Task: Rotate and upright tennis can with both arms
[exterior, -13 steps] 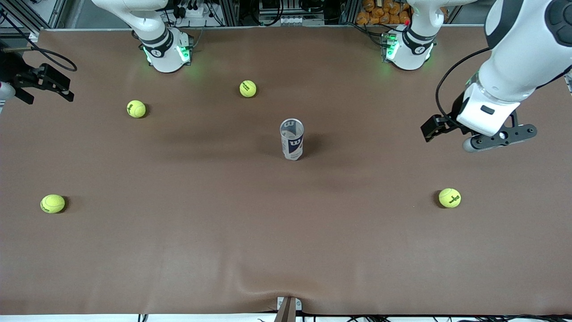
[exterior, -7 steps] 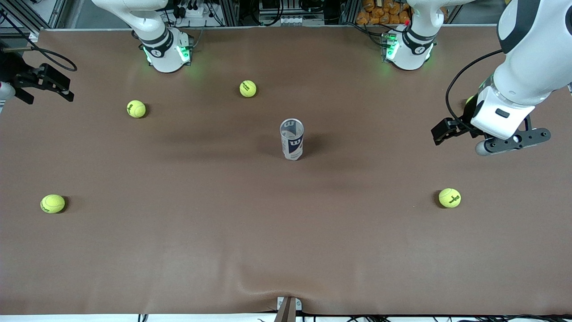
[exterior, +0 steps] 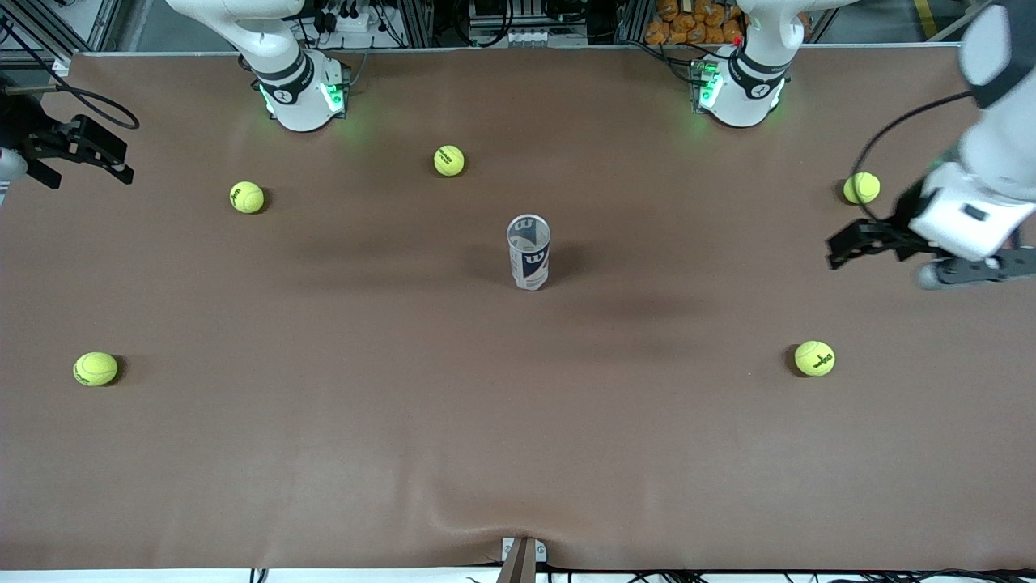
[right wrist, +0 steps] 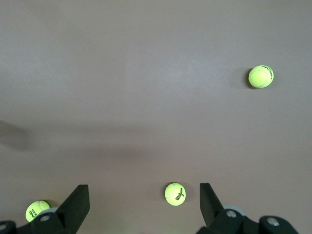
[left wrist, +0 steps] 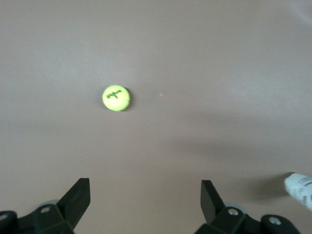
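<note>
The tennis can [exterior: 528, 261] stands upright in the middle of the brown table, a clear tube with a white and dark-blue "W" label. Its end shows at the rim of the left wrist view [left wrist: 300, 187]. My left gripper [exterior: 850, 243] hangs open and empty over the table at the left arm's end, well apart from the can. In its own view the left gripper [left wrist: 145, 195] has only bare table between its fingers. My right gripper [exterior: 113, 158] waits open at the right arm's end of the table. The right gripper [right wrist: 144, 197] holds nothing.
Several yellow-green tennis balls lie scattered on the table [exterior: 518, 421]: one [exterior: 861, 188] beside the left gripper, one [exterior: 814, 358] nearer the front camera, one [exterior: 449, 160] near the bases, two [exterior: 247, 197] [exterior: 95, 368] toward the right arm's end.
The left arm has swung away from the can toward its own end of the table, uncovering a tennis ball. The can and the right arm have not moved.
</note>
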Available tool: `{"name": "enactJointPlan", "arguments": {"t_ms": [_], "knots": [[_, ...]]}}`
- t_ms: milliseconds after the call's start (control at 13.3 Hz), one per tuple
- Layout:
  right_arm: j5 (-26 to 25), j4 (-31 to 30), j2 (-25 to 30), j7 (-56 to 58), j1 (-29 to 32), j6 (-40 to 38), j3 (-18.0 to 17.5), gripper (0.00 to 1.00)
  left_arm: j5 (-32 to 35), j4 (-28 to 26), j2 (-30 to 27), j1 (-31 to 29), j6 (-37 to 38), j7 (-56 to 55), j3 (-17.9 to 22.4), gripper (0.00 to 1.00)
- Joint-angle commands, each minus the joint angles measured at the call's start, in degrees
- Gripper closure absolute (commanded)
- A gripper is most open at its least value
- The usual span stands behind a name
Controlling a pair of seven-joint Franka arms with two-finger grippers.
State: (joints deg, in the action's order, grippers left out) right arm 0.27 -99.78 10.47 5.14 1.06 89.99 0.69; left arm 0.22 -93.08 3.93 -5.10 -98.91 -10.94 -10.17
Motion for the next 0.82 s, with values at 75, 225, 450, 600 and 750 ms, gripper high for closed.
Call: {"name": "enactJointPlan", "arguments": {"t_ms": [75, 225, 450, 600, 750], "knots": [[0.96, 0.11, 0.69, -0.39, 1.05, -0.69, -0.52, 0.00, -0.57, -0.61, -3.92, 4.04, 1.43, 3.02, 5.24, 0.00], [0.96, 0.11, 0.69, -0.39, 1.05, -0.60, -0.43, 0.00, -0.57, -0.61, -6.30, 6.84, 4.76, 3.20, 8.39, 0.00], [0.96, 0.11, 0.69, -0.39, 1.05, -0.78, -0.43, 0.00, -0.92, -0.61, -7.45, 7.21, 7.84, 3.46, 10.78, 0.00], [0.96, 0.11, 0.78, -0.39, 1.05, -0.87, -0.43, 0.00, -1.54, -0.70, -8.76, 7.29, 11.01, 3.81, 12.27, 0.00], [0.96, 0.11, 0.87, -0.39, 1.05, -0.96, -0.43, 0.00, -1.36, -0.70, -9.12, 7.38, 11.28, 4.86, 12.37, 0.00]]}}
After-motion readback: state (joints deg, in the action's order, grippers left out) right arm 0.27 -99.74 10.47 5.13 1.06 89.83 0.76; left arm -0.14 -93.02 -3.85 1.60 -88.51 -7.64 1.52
